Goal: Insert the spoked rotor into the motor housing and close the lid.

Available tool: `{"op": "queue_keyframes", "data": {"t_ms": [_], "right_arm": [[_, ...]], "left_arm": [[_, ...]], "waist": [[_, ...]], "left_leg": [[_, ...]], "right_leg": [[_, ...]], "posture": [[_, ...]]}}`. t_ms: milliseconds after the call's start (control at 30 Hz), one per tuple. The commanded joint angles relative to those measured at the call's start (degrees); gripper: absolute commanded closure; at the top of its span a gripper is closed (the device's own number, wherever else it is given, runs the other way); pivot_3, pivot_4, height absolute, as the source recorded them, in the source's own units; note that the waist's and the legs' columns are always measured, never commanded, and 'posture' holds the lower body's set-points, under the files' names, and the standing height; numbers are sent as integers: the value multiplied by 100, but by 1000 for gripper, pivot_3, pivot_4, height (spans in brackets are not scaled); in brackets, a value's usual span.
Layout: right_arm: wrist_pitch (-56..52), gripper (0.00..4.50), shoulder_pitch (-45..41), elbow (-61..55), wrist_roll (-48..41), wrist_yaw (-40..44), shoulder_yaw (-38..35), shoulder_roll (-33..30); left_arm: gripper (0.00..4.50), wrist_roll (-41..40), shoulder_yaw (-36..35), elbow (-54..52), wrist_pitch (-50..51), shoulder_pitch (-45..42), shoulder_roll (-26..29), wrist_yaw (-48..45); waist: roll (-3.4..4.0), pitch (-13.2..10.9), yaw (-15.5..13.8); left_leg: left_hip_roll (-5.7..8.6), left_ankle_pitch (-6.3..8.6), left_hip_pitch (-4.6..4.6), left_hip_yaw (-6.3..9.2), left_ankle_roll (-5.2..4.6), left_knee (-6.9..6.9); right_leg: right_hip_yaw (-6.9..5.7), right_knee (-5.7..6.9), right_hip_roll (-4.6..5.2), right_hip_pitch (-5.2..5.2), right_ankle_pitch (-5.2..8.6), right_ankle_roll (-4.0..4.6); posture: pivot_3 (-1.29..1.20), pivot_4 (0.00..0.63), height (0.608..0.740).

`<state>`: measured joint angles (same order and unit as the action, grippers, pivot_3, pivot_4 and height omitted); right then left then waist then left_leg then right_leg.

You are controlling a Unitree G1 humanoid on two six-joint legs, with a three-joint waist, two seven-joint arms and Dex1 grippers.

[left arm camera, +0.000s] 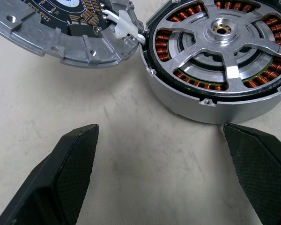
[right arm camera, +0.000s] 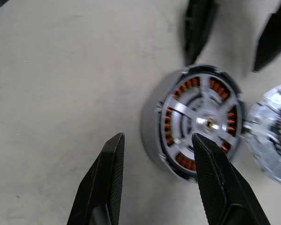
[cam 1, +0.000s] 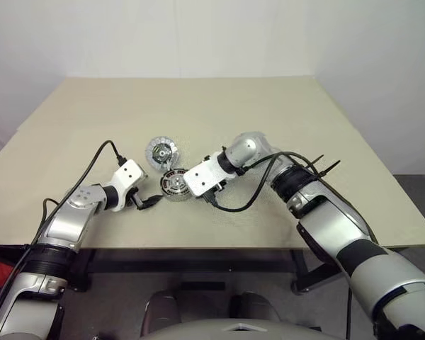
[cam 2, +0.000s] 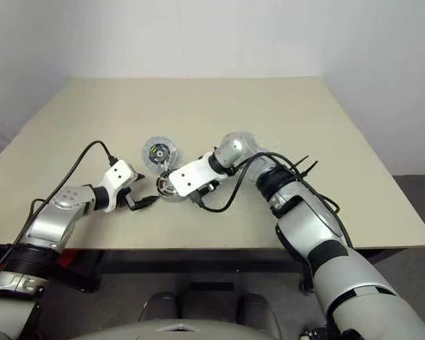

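The motor housing (left arm camera: pixel 210 105) is a short metal ring with copper coils, standing on the table near its front middle (cam 1: pixel 173 185). The spoked rotor (left arm camera: pixel 220 37) lies inside it, hub up and spokes over the coils. The lid (left arm camera: pixel 61 44), a pale disc with a dark centre, lies flat just behind and beside the housing (cam 1: pixel 161 151), almost touching it. My left gripper (left arm camera: pixel 160 129) rests low on the table a short way from the housing wall, open and empty. My right gripper (right arm camera: pixel 158 138) hangs above the housing, pointing down, its fingers apart with nothing between them.
The beige table (cam 1: pixel 283 113) stretches wide behind and to both sides of the parts. Its front edge (cam 1: pixel 219 244) runs close below the grippers. A black cable (cam 1: pixel 248 202) loops from my right wrist just over the tabletop.
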<state>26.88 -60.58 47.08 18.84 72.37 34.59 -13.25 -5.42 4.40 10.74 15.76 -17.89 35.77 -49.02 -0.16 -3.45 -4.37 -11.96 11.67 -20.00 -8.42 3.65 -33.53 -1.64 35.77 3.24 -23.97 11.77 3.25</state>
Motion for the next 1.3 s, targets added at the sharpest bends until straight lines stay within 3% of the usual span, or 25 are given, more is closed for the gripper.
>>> {"op": "queue_keyframes", "data": {"t_ms": [33,400,800,900,1033,1300], "right_arm": [[278,1909,-100,228,173,-112,70,-3],[537,1909,-303,1112,565,-706,48,303],[711,1909,-179,1019,604,-583,83,412],[744,2505,-190,1066,638,-629,80,402],[767,3855,-212,1130,699,-764,73,395],[788,3855,-251,1220,767,-1015,37,380]], "left_arm": [[0,-38,-118,-141,-37,-92,36,39],[0,-53,-105,-234,1,-20,-41,147],[0,-20,-137,-119,-58,-80,-24,190],[0,-21,-150,-124,-73,-57,-16,199],[0,-24,-155,-122,-83,-42,-10,222],[0,-20,-158,-104,-99,-62,0,237]], "waist": [[0,0,8],[3,-2,39],[4,-3,39],[4,-2,38],[4,-3,39],[4,-3,46]], "left_leg": [[-1,2,0,0,-2,-6],[-9,11,3,1,-16,-62],[-8,10,2,1,-14,-71],[-8,10,2,1,-14,-71],[-7,11,3,1,-15,-71],[-7,11,3,1,-15,-71]], "right_leg": [[0,1,0,0,0,0],[1,38,1,0,0,0],[7,67,3,-2,1,2],[7,67,3,-6,1,2],[7,67,3,-6,2,2],[8,69,3,-6,2,2]], "posture": [[0,0,740],[0,0,740],[0,0,740],[0,0,740],[0,0,740],[0,0,740]]}}
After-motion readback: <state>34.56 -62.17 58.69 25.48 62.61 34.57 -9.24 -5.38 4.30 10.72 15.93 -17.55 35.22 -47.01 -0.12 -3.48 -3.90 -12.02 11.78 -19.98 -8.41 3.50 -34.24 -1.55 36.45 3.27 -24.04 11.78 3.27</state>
